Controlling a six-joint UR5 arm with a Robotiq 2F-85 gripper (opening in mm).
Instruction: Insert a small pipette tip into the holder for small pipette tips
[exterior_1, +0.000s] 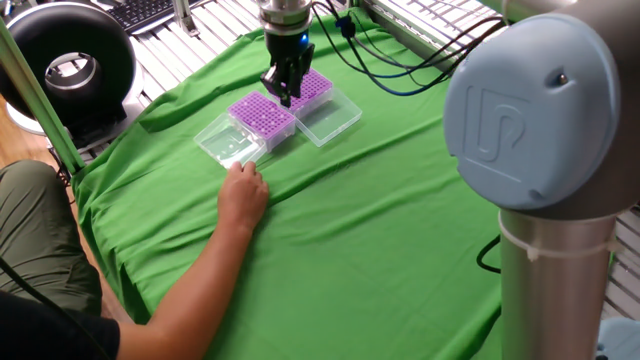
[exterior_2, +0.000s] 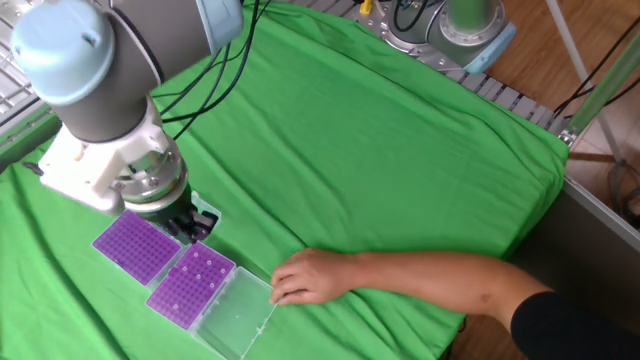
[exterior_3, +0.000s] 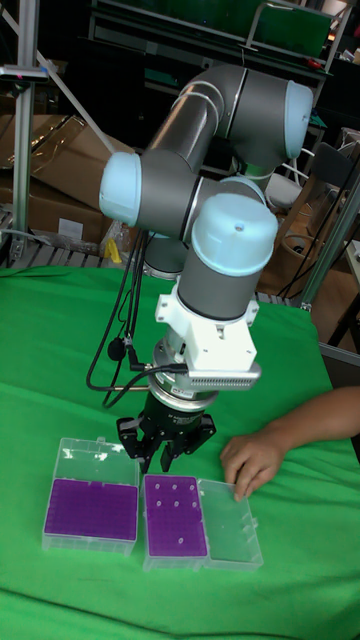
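Observation:
Two rectangular purple racks sit side by side in clear boxes with their lids folded open. The holder for small pipette tips (exterior_3: 176, 515) (exterior_2: 191, 284) (exterior_1: 262, 115) has a few white tips standing in it. Its twin (exterior_3: 91, 506) (exterior_2: 134, 245) (exterior_1: 308, 88) shows only bare holes. My gripper (exterior_3: 163, 459) (exterior_2: 197, 229) (exterior_1: 284, 95) hangs low over the back edge of the holder, near the gap between the two racks. Its fingers are partly open. The small pipette tip is too small to make out between them.
A person's hand (exterior_1: 245, 193) (exterior_2: 304, 275) (exterior_3: 254, 461) rests on the green cloth, touching the holder's open clear lid (exterior_1: 229, 146) (exterior_2: 237, 315) (exterior_3: 229, 519). The forearm stretches across the cloth. Cables trail behind the arm.

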